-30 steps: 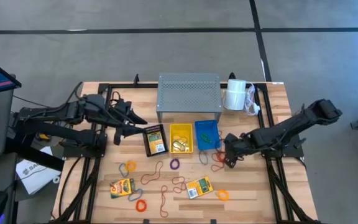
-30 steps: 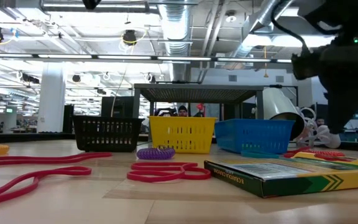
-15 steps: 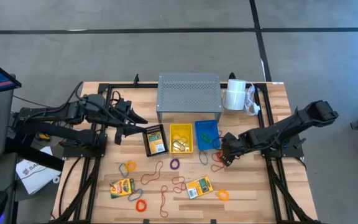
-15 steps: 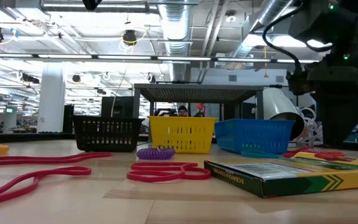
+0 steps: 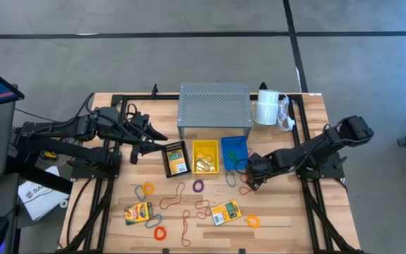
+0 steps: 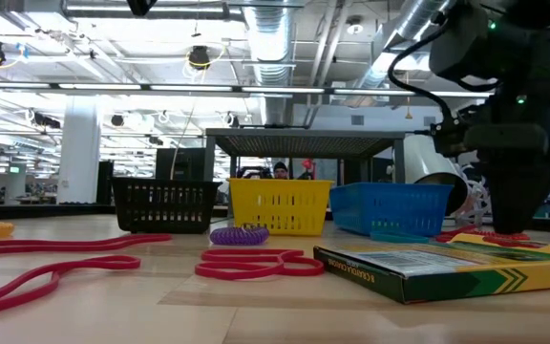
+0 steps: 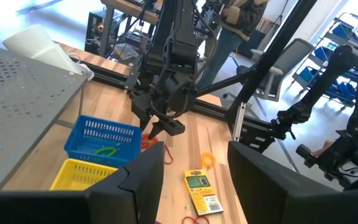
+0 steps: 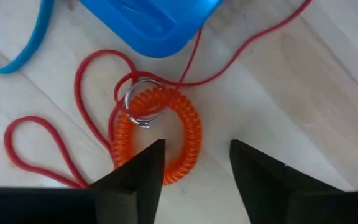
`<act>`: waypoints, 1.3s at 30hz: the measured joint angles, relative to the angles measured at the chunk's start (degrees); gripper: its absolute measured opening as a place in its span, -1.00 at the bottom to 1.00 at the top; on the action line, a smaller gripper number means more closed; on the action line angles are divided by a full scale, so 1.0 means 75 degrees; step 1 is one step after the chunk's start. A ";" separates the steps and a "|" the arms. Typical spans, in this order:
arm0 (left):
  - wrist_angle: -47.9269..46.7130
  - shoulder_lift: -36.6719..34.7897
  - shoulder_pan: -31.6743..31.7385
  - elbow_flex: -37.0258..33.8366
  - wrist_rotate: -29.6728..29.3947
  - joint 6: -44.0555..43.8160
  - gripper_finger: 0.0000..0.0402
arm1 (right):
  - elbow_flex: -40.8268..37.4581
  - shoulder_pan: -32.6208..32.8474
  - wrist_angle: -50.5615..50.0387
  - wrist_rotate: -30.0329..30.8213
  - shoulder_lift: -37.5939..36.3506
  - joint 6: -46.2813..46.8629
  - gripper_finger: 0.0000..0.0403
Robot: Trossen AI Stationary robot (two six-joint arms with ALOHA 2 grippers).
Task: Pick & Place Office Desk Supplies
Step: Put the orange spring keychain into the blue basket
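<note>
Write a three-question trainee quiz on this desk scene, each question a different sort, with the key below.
1. True or false: the right tool hangs over an orange coil with a metal ring.
2. Which basket lies nearest that coil? A black basket, B yellow basket, C blue basket.
3. Fill in: the left tool waits above the ___ basket.

Key
1. True; its fingers stand apart, touching nothing.
2. C
3. black
</note>
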 joint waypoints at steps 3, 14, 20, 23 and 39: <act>-0.0002 0.0000 0.0000 0.0000 0.0000 0.0000 -0.14 | -0.0006 0.0000 -0.0050 0.0012 0.0004 0.0003 -0.34; -0.0005 0.0000 0.0000 0.0000 0.0002 0.0003 -0.14 | -0.0030 0.0005 0.0080 -0.0050 -0.0297 -0.0203 -0.91; -0.0051 0.0000 0.0000 0.0000 0.0003 0.0003 -0.14 | -0.0038 0.0035 -0.0027 -0.0085 -0.0446 -0.0155 -0.96; -0.0094 0.0000 0.0001 0.0000 0.0003 0.0002 -0.14 | -0.0035 0.0093 -0.0099 -0.0091 -0.0639 -0.0134 -0.98; -0.0177 0.0000 0.0003 0.0000 -0.0035 0.0003 -0.14 | -0.0035 0.0280 -0.2659 -0.0178 -0.2296 0.0555 -1.00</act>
